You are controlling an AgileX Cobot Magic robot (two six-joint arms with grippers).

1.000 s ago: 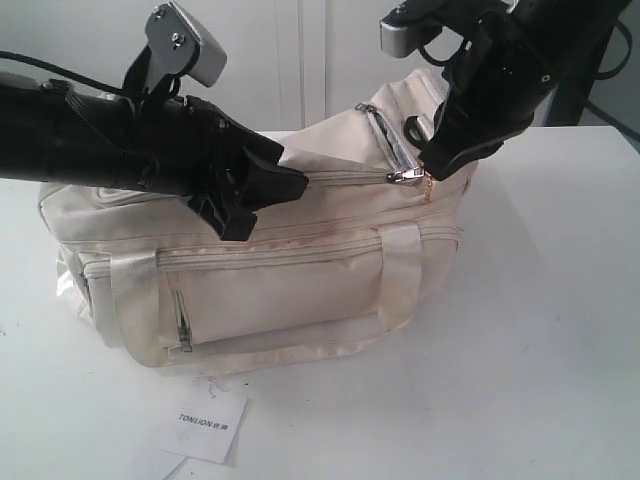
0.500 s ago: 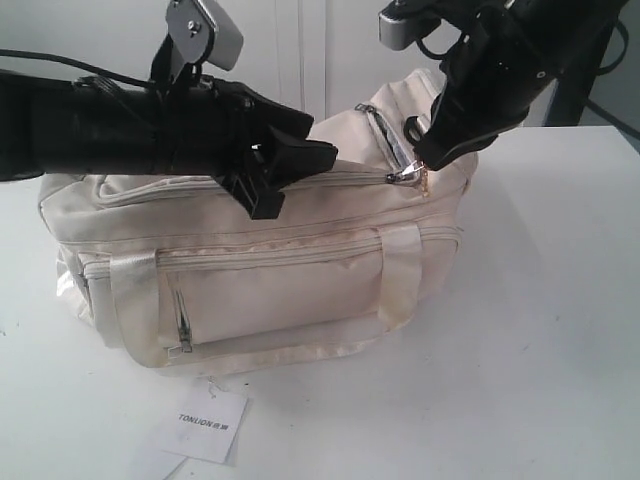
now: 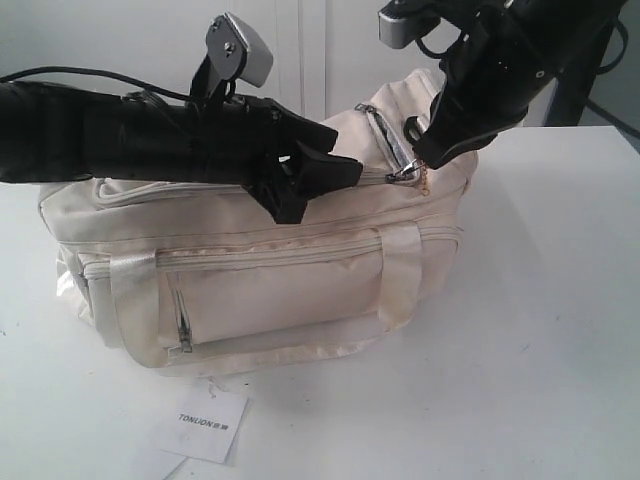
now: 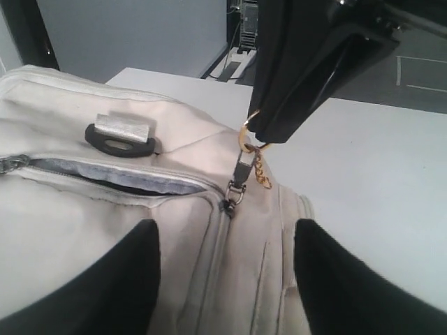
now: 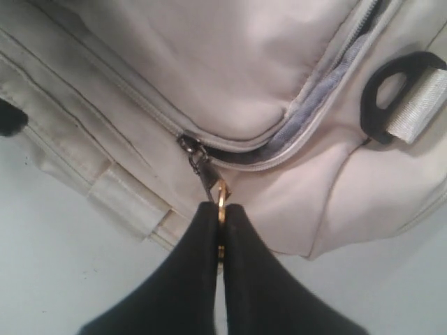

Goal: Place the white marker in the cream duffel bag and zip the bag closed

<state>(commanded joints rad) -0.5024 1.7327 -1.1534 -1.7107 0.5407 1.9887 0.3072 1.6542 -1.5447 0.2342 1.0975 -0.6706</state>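
Left pincer (image 3: 330,186) advanced toward zip pull (image 4: 241,176), right pincer (image 5: 220,215) pinching it

1. A small white paper tag (image 3: 203,424) lies on the white counter (image 3: 540,330), just in front of the cream duffel bag (image 3: 270,290); dark print on it reads "TONLION" in capital letters
2. Right after that word, on the same line, stand a few smaller marks, too small to make out
3. The line of print runs across the middle of the tag, tilted slightly as the tag itself is tilted; the tag's face around it is plain white
4. This tag shows in the exterior view only
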